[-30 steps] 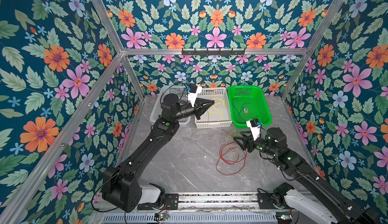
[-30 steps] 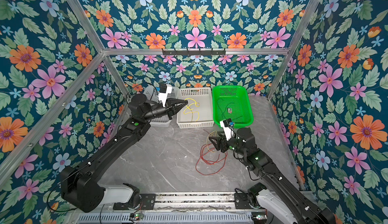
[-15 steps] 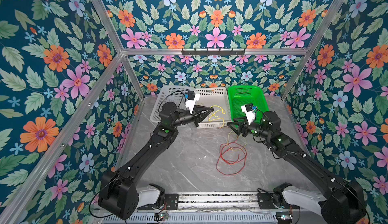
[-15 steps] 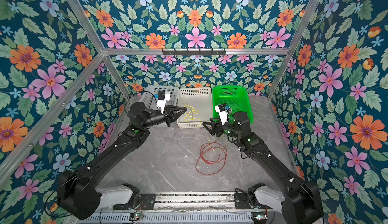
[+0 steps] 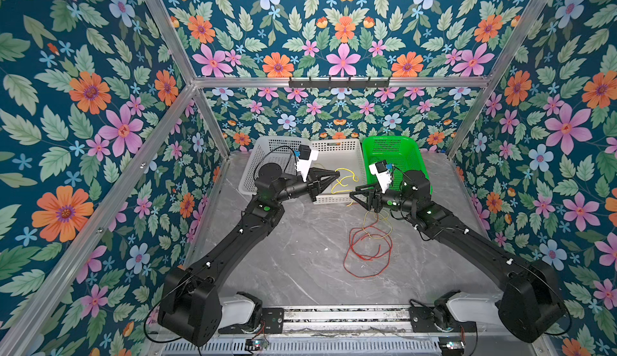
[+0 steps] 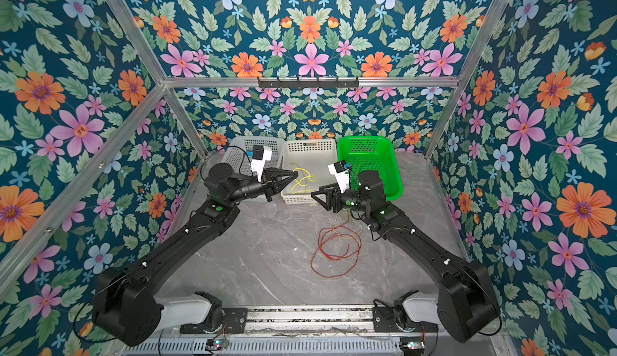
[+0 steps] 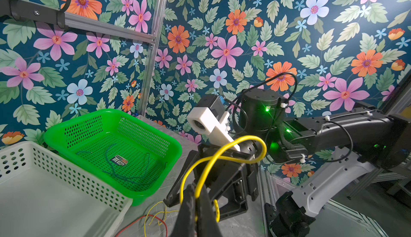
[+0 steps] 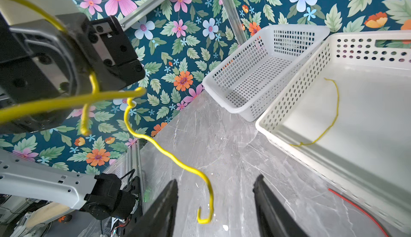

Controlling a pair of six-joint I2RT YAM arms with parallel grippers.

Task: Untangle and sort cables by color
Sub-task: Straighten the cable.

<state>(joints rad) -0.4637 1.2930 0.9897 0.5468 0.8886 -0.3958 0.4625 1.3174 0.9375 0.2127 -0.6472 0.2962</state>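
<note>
My left gripper (image 5: 336, 173) (image 7: 196, 200) is shut on a yellow cable (image 5: 344, 181) (image 7: 224, 148) held in the air over the front of the white basket (image 5: 337, 144). The cable's free end (image 8: 205, 215) curls down between the fingers of my right gripper (image 8: 214, 202) (image 5: 353, 199), which is open and does not touch it. Red cables (image 5: 367, 252) (image 6: 337, 249) lie looped on the table beneath the right gripper, with thin yellow cable (image 5: 377, 220) tangled over them. Dark teal cables (image 7: 124, 171) lie in the green basket (image 7: 111, 118). Another yellow cable (image 8: 333, 118) lies inside the white basket (image 8: 289, 104).
Three baskets stand in a row at the back wall: a grey mesh one (image 5: 267, 150), the white one and the green one (image 5: 390, 144). The two grippers face each other closely in front of them. A hook rail (image 5: 339, 82) hangs on the back wall.
My right gripper has risen from the red cables and moved back and left to the hanging yellow cable, its jaws narrowing somewhat. My left gripper has drawn the yellow cable toward the basket's front.
</note>
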